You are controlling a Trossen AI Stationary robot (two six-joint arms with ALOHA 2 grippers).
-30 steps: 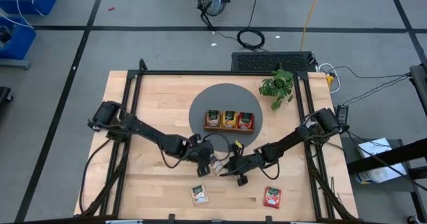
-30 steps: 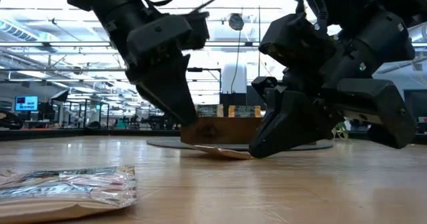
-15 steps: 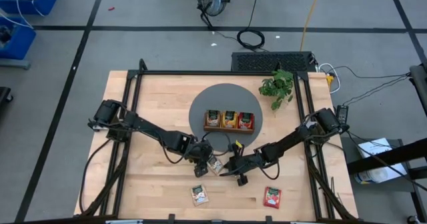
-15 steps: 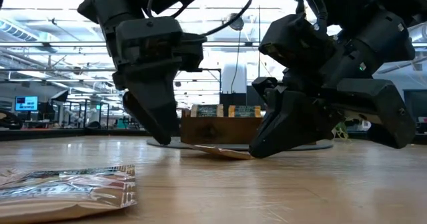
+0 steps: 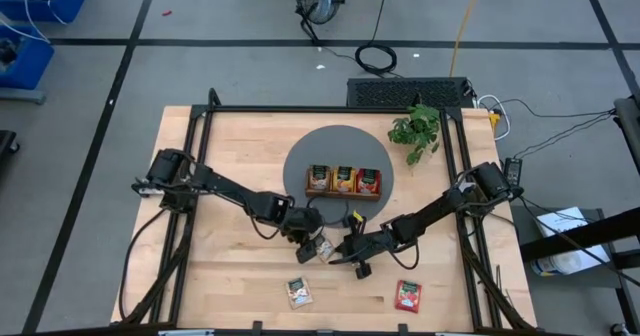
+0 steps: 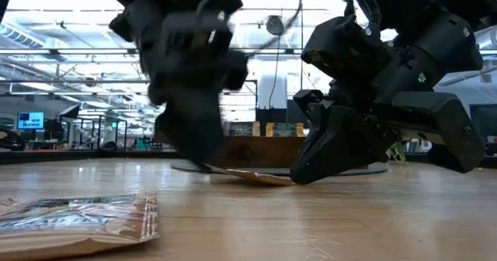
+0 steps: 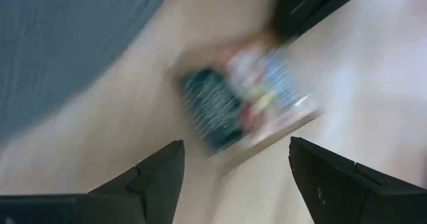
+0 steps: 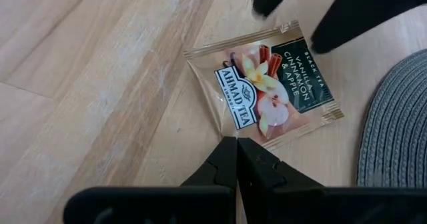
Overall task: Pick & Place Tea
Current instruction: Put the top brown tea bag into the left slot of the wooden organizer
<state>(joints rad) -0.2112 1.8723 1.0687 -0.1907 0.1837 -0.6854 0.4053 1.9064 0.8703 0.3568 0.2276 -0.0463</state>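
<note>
tray: a brown wooden tray (image 5: 343, 191) sat on a round grey mat (image 5: 300, 161) at the table's centre, toward 12 o'clock from both grippers.
tray contents: three compartments, each with a sachet standing in it; a cream one with a dark top in the 9 o'clock slot (image 5: 319, 178), an orange-yellow one in the middle (image 5: 345, 179), a red one in the 3 o'clock slot (image 5: 369, 181).
loose tea: a cream sachet (image 8: 267, 85) lay flat on the wooden table (image 5: 230, 146), just off the mat's 6 o'clock edge, between the two grippers.
other sachets: a cream one (image 5: 299, 292) lay toward 6 o'clock, a red one (image 5: 408, 295) toward 5 o'clock, both well apart from the tray.
left gripper: the left gripper (image 7: 233, 177) hovered over the loose sachet's 9 o'clock side, fingers spread wide, grasping nothing.
right gripper: the right gripper (image 8: 237, 159) was at the sachet's 3 o'clock side, fingers pressed together with the sachet's edge between them.
plant: a small green plant (image 5: 417, 129) stood at 1 o'clock from the tray.
</note>
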